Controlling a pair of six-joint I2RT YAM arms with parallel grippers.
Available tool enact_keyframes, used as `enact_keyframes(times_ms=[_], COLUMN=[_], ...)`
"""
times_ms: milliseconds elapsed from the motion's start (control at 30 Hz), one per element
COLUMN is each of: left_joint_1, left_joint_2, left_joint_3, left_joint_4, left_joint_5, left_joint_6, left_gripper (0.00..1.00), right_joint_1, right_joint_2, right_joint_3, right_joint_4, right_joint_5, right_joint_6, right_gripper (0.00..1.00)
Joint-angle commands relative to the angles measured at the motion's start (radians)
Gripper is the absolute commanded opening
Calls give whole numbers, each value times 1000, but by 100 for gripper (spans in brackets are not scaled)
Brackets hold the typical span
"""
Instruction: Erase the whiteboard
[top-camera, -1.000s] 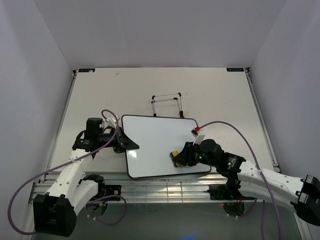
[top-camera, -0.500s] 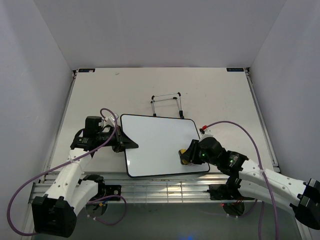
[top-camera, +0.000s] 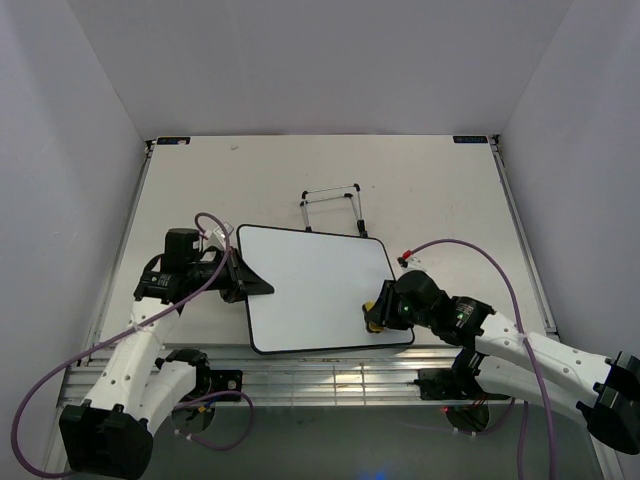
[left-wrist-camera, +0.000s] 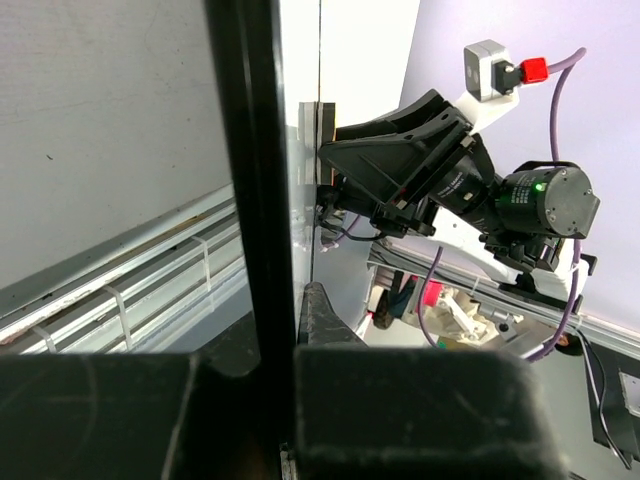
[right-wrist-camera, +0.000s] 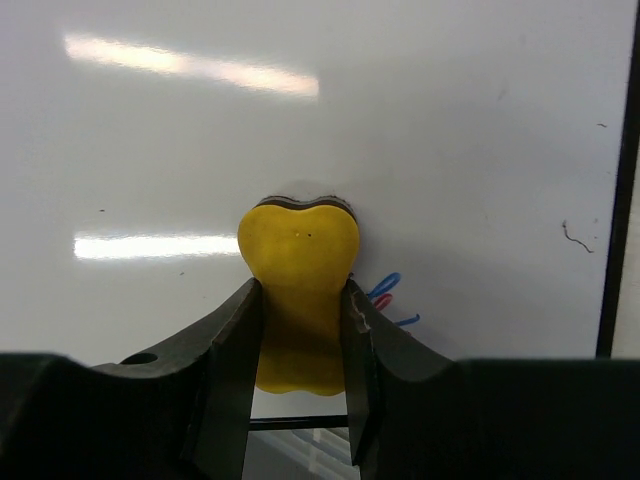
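The whiteboard (top-camera: 310, 285) is tilted, its left edge raised off the table, and its surface looks almost clean from above. My left gripper (top-camera: 247, 283) is shut on the board's left edge; in the left wrist view the black frame (left-wrist-camera: 245, 180) runs between its jaws (left-wrist-camera: 280, 330). My right gripper (top-camera: 376, 314) is shut on the yellow eraser (top-camera: 372, 318) and presses it on the board near the lower right corner. In the right wrist view the eraser (right-wrist-camera: 298, 250) sits between the fingers (right-wrist-camera: 300, 300), with small red-blue marks (right-wrist-camera: 385, 295) just to its right on the whiteboard (right-wrist-camera: 400, 120).
The thin silver wire stand (top-camera: 333, 208) lies on the table just behind the board. A metal rail (top-camera: 330, 375) runs along the near table edge. White walls close in the left, right and back. Purple cables (top-camera: 470, 255) loop from both arms.
My right gripper has slid the eraser rightwards across the lower part of the board toward its right edge. The board and my left gripper have shifted slightly left and up.
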Motion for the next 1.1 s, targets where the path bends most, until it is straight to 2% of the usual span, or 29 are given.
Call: enact_keyframes(times_ms=[0,267,533,767,933,1067], left_joint_1=[21,21,21,21,23,21], left_joint_2=[-56,-110,-151,-176,-179,-187], left_joint_3=[92,139,145,145,124,118], left_joint_4=[51,6,-13,-43,-14,26], left_joint_5=[-309,-311,-286,-245,-156,-128], left_joint_6=[85,81,70,87,93,105], left_gripper=[0,0,0,0,0,0], right_joint_1=[7,-15,-69,-204,-207,-209], right_joint_2=[44,23,83,-17,-31,3], right_joint_3=[-54,-132,-229,-267,-200,-209], right_joint_4=[-281,-177,56,34,-66,9], right_joint_5=[-15,-99,-240,-238,-165,-264], right_joint_6=[-25,-37,-75,-93,-109,-188], right_gripper=[8,8,8,8,8,8])
